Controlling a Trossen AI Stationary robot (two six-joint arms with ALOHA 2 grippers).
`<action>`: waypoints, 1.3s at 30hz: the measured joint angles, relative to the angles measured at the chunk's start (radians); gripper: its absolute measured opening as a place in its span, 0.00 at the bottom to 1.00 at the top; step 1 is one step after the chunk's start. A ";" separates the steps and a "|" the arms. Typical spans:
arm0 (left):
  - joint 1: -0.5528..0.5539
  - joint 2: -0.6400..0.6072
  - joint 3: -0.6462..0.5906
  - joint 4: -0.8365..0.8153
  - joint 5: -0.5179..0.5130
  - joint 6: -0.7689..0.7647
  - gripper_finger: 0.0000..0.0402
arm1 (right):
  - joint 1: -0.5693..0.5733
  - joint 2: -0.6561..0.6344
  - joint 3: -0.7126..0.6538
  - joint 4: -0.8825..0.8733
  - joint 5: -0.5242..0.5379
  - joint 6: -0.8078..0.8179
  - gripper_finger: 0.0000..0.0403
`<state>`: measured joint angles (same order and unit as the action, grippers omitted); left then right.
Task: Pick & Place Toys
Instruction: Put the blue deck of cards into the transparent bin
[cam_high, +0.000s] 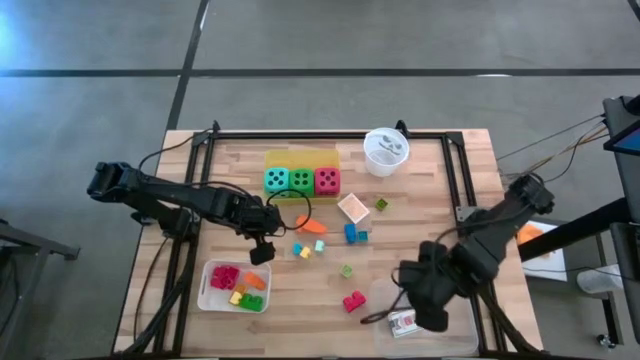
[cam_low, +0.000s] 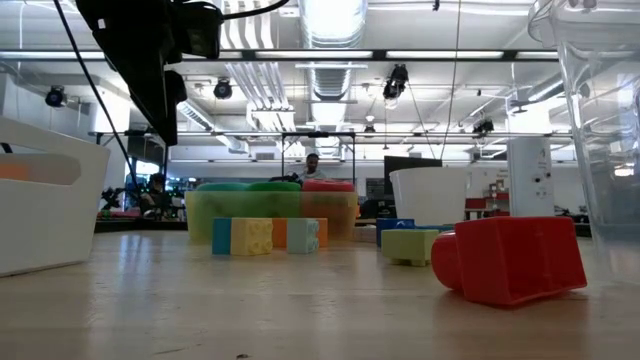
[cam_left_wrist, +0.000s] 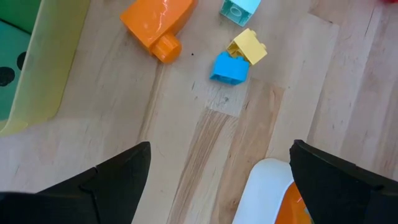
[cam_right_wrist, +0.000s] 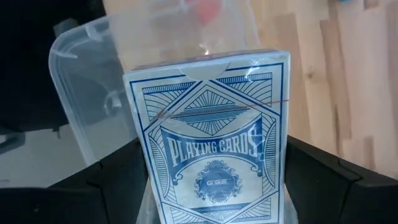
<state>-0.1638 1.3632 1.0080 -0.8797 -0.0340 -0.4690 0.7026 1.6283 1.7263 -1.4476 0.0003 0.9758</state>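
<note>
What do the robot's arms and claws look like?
Both arms are dark, nearly black, built from chunky jointed segments with thin black cables looping beside them. The left claw and the right claw each end in two flat, dark, wedge-shaped fingers. No bright markings show on them.

Three dice (cam_high: 301, 181) in row in yellow tray; blocks (cam_high: 352, 234) scattered mid-table; card deck (cam_right_wrist: 214, 168) upright.

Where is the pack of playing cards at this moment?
The pack of playing cards sits between the right tool's fingers, over the clear tray at the table's near right corner in the high view.
</note>
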 joint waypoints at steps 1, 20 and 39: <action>0.000 0.000 0.000 0.000 0.000 0.000 0.91 | 0.016 0.000 -0.003 -0.001 0.001 0.023 0.75; 0.000 0.000 0.000 0.000 0.000 0.000 0.91 | 0.157 0.139 -0.019 0.075 -0.001 0.141 0.75; 0.000 0.000 0.000 0.000 0.000 -0.001 0.91 | 0.159 0.317 -0.037 0.166 0.002 -0.050 0.75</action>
<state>-0.1638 1.3632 1.0084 -0.8799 -0.0341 -0.4698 0.8616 1.9456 1.6889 -1.2813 0.0027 0.9260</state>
